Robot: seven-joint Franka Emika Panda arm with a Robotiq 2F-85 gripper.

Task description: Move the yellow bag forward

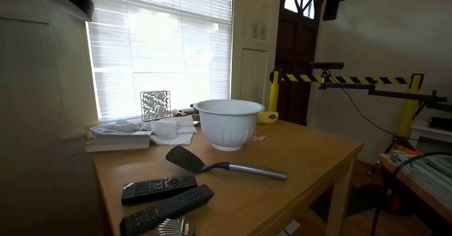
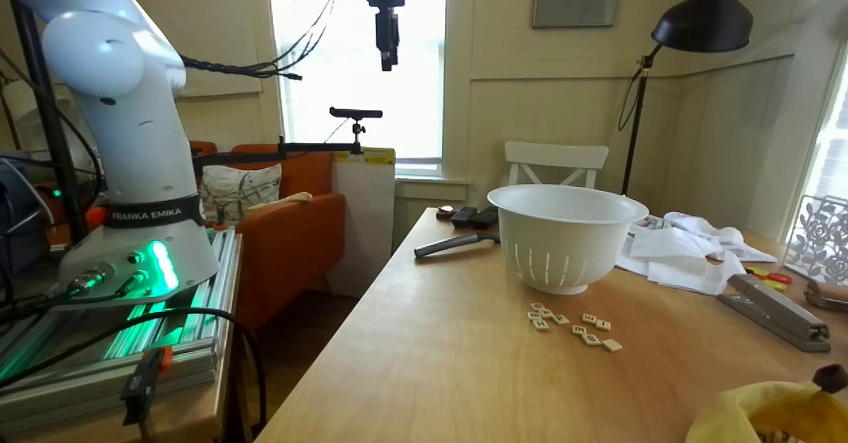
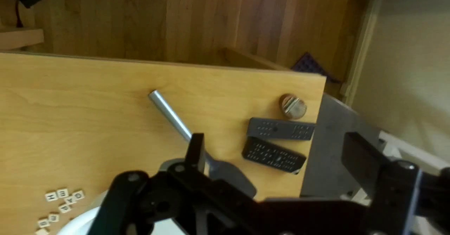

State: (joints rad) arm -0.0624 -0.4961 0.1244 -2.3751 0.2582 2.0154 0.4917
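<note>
The yellow bag [image 1: 267,117] stands at the far edge of the table in an exterior view, partly hidden behind the white colander. It also shows close up, cut off at the bottom right corner, in an exterior view [image 2: 732,413], with its mouth open and a dark piece at its rim. It is out of view in the wrist view. My gripper [image 3: 274,138] is open and empty in the wrist view. It hangs high above the table, well away from the bag, and also shows in both exterior views [image 2: 387,59] [image 1: 331,13].
A white colander [image 1: 230,130] stands mid-table, with letter tiles [image 2: 576,330] beside it. A spatula [image 1: 257,170], two remotes [image 1: 160,188] and a thumb piano [image 3: 293,106] lie near one end. A stapler [image 2: 775,310], white cloths [image 2: 689,257] and a metal rack [image 1: 155,105] are along the window side.
</note>
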